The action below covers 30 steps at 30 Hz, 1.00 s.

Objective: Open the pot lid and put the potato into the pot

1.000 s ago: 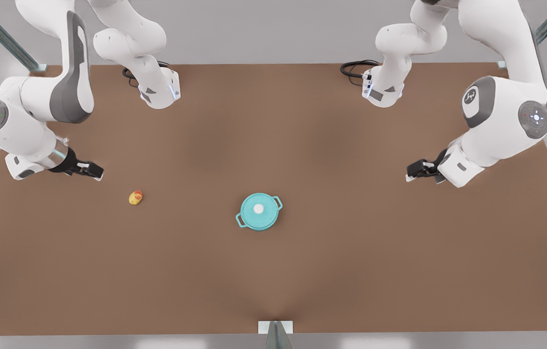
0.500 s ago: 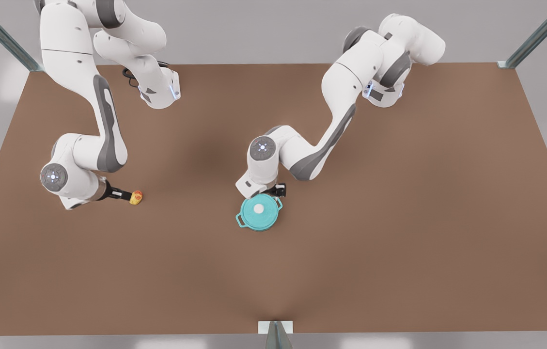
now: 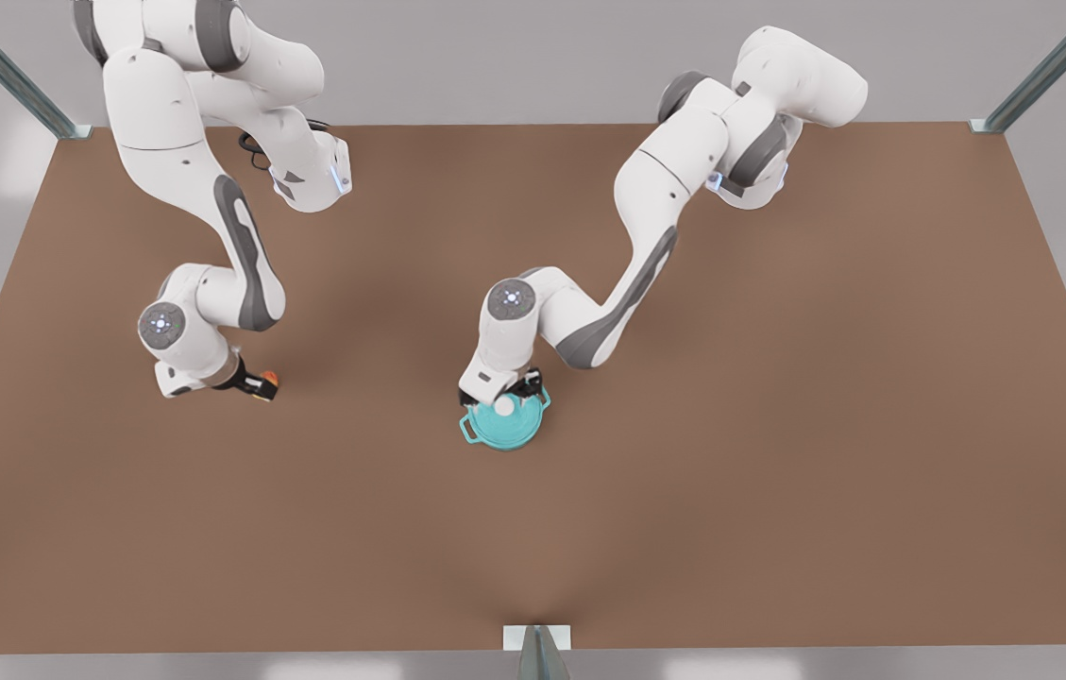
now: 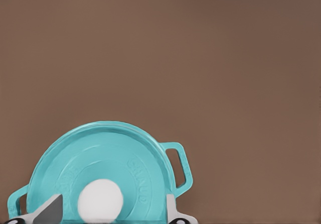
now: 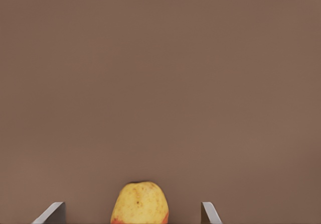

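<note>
Pincers now over pot lid knob — and potato.

Left gripper hangs over the pot lid and covers its far edge; the pot below shows just handles and a rim sliver. Right gripper hides most of the potato, only a red-orange bit peeking out. Both wrist views cut the fingertips at the frame edge.
</note>
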{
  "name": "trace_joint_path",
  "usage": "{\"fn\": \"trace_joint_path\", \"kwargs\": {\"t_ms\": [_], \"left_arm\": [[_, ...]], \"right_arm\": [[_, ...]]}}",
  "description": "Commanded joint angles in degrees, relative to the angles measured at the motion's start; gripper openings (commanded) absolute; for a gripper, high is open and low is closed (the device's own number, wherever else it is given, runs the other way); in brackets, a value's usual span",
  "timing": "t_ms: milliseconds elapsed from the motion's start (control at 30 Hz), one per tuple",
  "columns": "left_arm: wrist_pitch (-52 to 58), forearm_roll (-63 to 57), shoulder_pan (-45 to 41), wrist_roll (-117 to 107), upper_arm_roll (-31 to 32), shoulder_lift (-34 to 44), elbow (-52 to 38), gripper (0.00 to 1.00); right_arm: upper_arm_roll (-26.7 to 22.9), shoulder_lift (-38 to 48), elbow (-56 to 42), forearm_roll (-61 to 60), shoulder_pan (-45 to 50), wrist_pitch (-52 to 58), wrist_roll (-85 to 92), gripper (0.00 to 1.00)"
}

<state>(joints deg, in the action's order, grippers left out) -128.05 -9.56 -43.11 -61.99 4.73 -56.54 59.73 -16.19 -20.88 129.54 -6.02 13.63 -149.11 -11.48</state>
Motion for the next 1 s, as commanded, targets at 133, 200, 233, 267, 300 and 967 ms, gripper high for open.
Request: {"fn": "trace_joint_path", "kwargs": {"t_ms": [133,200,233,267,300,967], "left_arm": [[-1.1,-3.5,-0.1,-12.3,0.0,-0.6,0.6,1.00],[-1.4,-3.5,-0.1,-12.3,0.0,-1.0,0.6,1.00],[-1.6,-4.1,-0.1,-12.2,0.0,-1.4,0.6,1.00],[-1.6,-4.1,-0.1,-11.7,-0.1,-1.7,0.6,1.00],[-1.7,-4.1,-0.1,-11.6,-0.1,-1.8,0.6,1.00],[11.1,6.0,23.0,18.0,2.6,1.6,-0.5,0.33]], "right_arm": [[0.6,-1.6,-0.2,-0.2,0.1,-7.0,-1.9,1.00],[1.5,-2.0,-0.2,-1.7,0.3,-7.9,-1.9,1.00],[2.0,-2.6,-0.3,-1.8,0.3,-8.4,-1.9,1.00],[2.1,-2.8,-0.3,-1.8,0.3,-8.7,-1.9,1.00],[2.2,-2.8,-0.3,-1.9,0.3,-8.7,-2.0,1.00],[2.4,-3.0,3.9,-1.8,-0.4,-12.4,-1.3,0.98]]}}
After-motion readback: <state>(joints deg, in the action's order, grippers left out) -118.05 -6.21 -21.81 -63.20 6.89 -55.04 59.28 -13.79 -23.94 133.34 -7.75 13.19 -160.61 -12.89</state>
